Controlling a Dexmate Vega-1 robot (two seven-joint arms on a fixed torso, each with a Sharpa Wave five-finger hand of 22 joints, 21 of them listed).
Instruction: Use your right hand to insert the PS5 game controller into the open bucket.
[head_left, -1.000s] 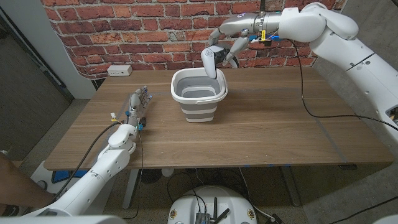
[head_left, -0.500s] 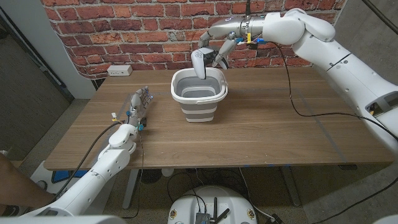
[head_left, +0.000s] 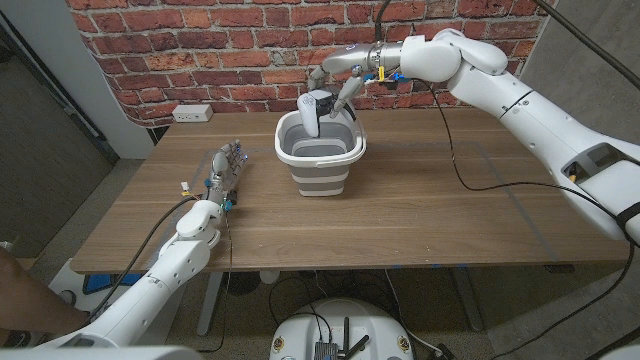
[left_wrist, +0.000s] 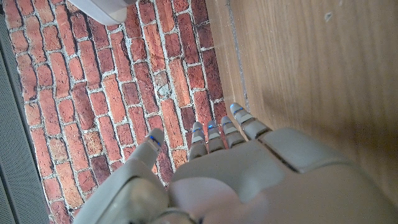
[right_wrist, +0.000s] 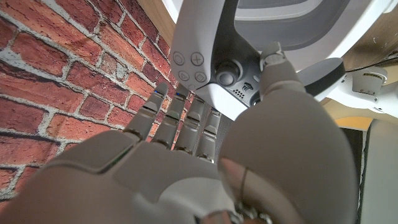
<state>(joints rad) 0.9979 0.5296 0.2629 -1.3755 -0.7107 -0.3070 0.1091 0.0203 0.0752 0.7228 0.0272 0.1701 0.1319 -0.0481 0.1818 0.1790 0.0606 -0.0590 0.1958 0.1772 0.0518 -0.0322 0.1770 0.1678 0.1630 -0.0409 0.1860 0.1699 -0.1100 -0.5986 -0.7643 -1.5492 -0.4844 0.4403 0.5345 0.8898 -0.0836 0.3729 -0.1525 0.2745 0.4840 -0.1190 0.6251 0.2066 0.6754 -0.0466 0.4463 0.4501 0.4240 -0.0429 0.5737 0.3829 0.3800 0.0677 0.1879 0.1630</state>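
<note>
Head view: right robot hand (head_left: 335, 78) dangles controller (head_left: 316, 112), seemingly inside bucket (head_left: 320, 160).

The bucket (head_left: 320, 152) stands on the table (head_left: 400, 220), toward its back edge and near the middle, in front of the brick wall (head_left: 200, 50). The controller (head_left: 316, 110) hangs over the bucket's open top, its lower end inside the rim, held by the right hand (head_left: 338, 78) from behind and above. The left hand (head_left: 226, 163) hovers over the table to the bucket's left, well apart. A socket box (head_left: 193, 113) lies on the table's back left corner.
</note>
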